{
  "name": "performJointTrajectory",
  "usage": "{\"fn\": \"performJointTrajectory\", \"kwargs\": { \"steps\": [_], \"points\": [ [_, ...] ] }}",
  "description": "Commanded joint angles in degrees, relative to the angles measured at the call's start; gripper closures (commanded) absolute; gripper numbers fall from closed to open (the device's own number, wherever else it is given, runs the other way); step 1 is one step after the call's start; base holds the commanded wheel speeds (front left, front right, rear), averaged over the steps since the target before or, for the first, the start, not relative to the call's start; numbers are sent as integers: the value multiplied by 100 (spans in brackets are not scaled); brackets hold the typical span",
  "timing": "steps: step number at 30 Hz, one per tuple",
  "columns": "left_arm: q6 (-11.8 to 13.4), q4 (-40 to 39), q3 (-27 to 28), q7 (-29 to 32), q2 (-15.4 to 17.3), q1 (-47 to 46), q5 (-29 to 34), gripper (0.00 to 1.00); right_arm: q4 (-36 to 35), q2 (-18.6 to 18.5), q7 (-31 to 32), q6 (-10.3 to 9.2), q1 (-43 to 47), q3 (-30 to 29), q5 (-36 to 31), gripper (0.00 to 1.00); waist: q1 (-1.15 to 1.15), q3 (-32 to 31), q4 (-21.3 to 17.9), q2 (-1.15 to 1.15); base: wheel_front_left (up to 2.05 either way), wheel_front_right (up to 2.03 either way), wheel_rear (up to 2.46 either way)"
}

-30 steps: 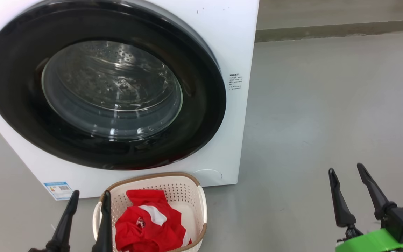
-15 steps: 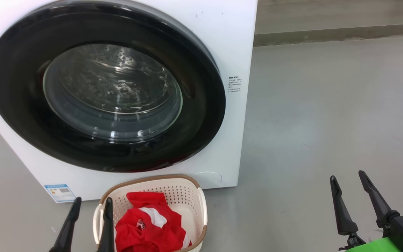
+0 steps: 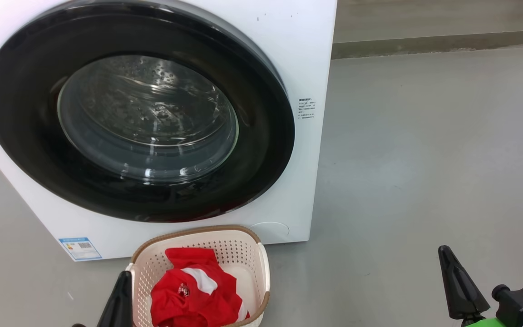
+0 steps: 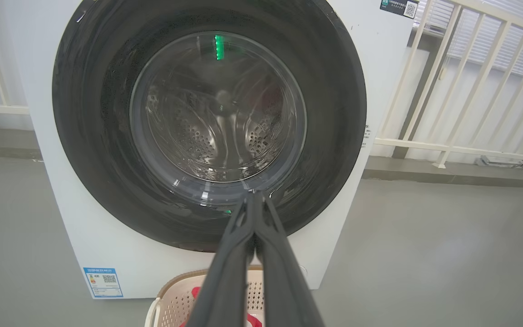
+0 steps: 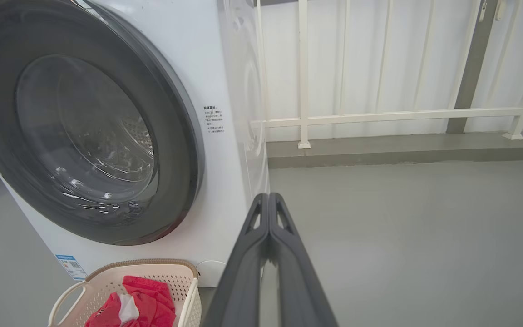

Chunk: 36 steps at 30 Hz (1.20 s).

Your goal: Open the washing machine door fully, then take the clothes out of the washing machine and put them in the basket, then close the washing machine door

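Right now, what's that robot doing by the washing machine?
A robot is doing laundry. The round glossy black door of the big white washing machine is shut, and the bright red-and-white clothes lie in the small cream perforated plastic basket in front of it. Its left claw and right claw are both shut, empty, touching nothing.

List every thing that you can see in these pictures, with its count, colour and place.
washer: one, white, on the floor at left.
door: one, glossy black with a clear window, closed on the washer's front.
label: one, blue, on the washer's lower left corner.
basket: one, cream with a brown rim, on the floor before the washer.
clothes: count unclear, red with white, heaped in the basket.
railing: one, cream, behind and beside the washer.
floor: one, grey, all around.
left claw: one, dark, shut, by the basket's left side.
right claw: one, dark, shut, over bare floor at right.
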Motion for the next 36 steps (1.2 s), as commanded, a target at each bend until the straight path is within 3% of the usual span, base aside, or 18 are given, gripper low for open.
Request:
{"fn": "performJointTrajectory", "kwargs": {
  "steps": [1, 5, 36],
  "points": [
    [-19, -109, 43, 29, 11, -83, -164, 100, -124, -41, 38, -1, -159, 10, 173, 100, 10, 2, 2, 0, 0, 0, 0],
    [-34, -60, 65, 94, 12, -130, -425, 100, -90, -55, 97, -2, -207, 16, 449, 100, -1, 24, 10, 0, 0, 0, 0],
    [-146, 272, 235, 590, 20, -460, -2383, 100, 121, -136, 562, -8, -532, 26, 2485, 100, -1, 101, 63, 0, 0, 0, 0]
  ]
}}
